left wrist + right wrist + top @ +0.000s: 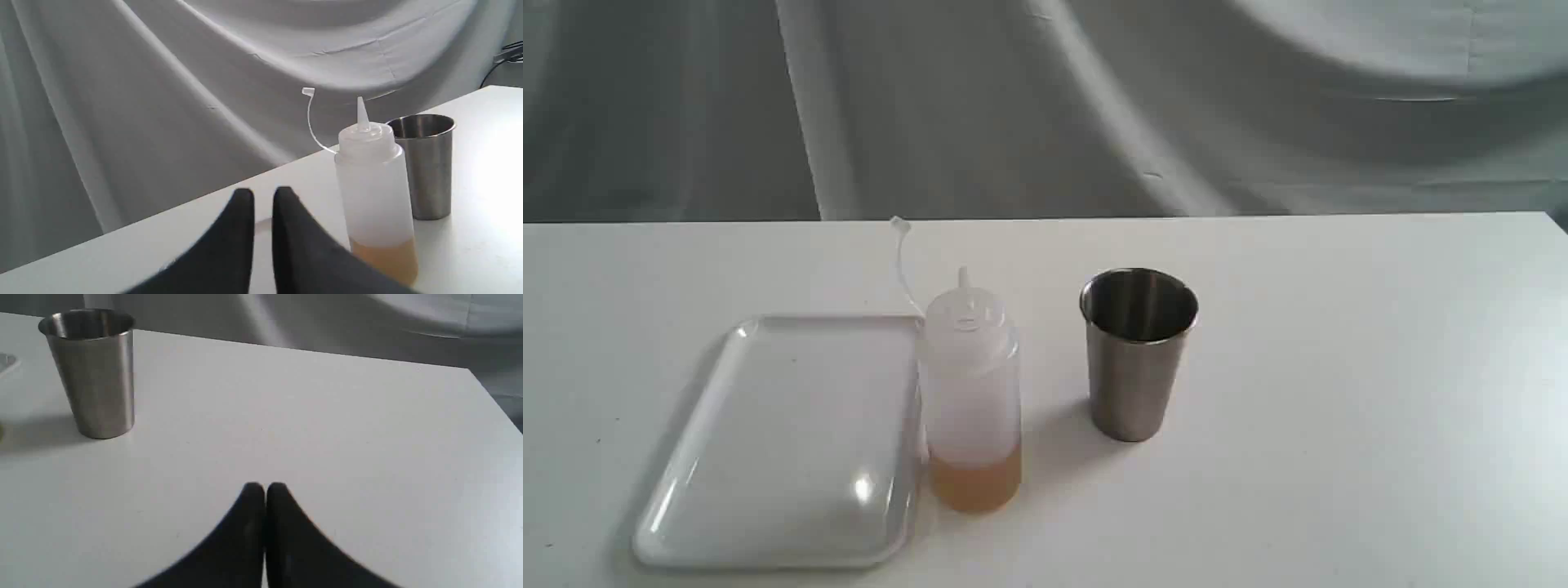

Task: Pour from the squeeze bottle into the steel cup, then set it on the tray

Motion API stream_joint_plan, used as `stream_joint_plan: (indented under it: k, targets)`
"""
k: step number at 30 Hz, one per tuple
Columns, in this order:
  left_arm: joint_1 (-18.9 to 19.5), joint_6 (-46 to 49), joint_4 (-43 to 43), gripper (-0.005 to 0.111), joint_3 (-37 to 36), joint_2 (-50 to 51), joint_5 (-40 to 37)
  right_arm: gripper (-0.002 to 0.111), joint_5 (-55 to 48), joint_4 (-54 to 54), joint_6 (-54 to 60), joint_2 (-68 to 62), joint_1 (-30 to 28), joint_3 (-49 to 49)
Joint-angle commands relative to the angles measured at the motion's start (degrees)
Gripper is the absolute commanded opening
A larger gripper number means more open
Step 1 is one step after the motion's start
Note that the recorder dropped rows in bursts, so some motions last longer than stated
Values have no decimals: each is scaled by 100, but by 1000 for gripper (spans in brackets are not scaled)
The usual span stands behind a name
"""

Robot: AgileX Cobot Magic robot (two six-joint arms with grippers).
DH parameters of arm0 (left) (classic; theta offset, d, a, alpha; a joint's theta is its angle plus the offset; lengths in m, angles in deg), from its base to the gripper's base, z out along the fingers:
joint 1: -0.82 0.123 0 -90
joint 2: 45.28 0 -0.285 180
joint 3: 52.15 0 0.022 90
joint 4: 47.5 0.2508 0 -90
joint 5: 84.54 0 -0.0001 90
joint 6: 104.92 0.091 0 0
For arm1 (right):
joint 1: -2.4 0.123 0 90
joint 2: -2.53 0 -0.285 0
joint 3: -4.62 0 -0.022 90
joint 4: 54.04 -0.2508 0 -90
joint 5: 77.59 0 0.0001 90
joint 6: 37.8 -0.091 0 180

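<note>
The squeeze bottle (pixel 972 392) stands upright on the white table, amber liquid at its bottom and its cap strap curling up to the left. It sits right beside the right edge of the white tray (pixel 776 441), which holds nothing. To the bottle's right stands the steel cup (pixel 1137 351), upright and apart from it. Neither gripper shows in the exterior view. In the left wrist view my left gripper (pixel 263 196) has a narrow gap between its black fingers, short of the bottle (pixel 376 192) and the cup (pixel 427 163). My right gripper (pixel 265 490) is shut on nothing, well away from the cup (pixel 92 371).
A grey draped cloth hangs behind the table's far edge (pixel 1258 215). The table's right corner (pixel 470 369) lies beyond the right gripper. A corner of the tray (pixel 6 361) peeks in past the cup.
</note>
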Motion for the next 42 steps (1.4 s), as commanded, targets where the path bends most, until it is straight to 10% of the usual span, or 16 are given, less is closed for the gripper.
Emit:
stream_joint_plan:
  k: [1,34,42]
  targets:
    - [11,-18,-14,8,-25,18,37,0,4,-31,-27,28,-49,-22]
    - [11,-18,-14,8,-25,18,37,0,1159,-41,-27,28,-49,-22]
    - [11,-18,-14,8,-25,18,37,0,2254,-2081,-27,28,-49,-22]
